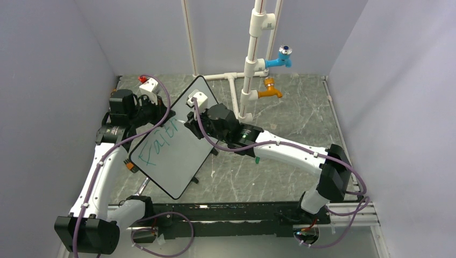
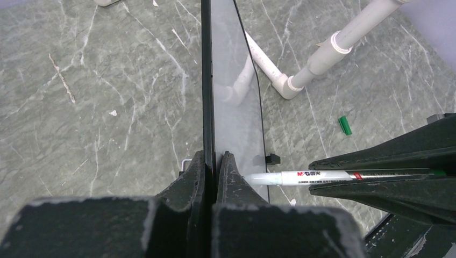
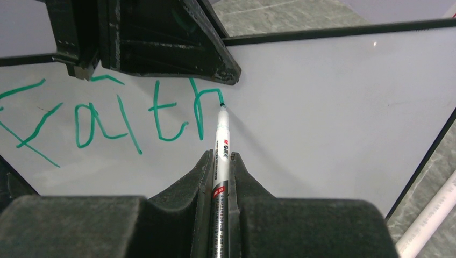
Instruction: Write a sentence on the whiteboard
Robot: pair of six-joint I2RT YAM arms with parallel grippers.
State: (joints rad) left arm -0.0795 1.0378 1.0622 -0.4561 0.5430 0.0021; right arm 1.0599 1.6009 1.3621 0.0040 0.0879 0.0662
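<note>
One whiteboard (image 1: 177,158), one marker (image 3: 222,126), five green letters (image 3: 125,118).
I see left gripper (image 2: 215,157) clamping whiteboard, right gripper (image 3: 219,157) pinching marker.

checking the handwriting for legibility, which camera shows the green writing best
Right wrist: the green writing is large and nearly head-on, reading "Faith", with the marker tip at the h. Top external shows it small and slanted on the whiteboard. Left wrist sees the whiteboard edge-on, so no writing.

The marker (image 3: 221,161) touches the whiteboard (image 3: 333,107) where the sentence (image 3: 107,115) ends.
</note>
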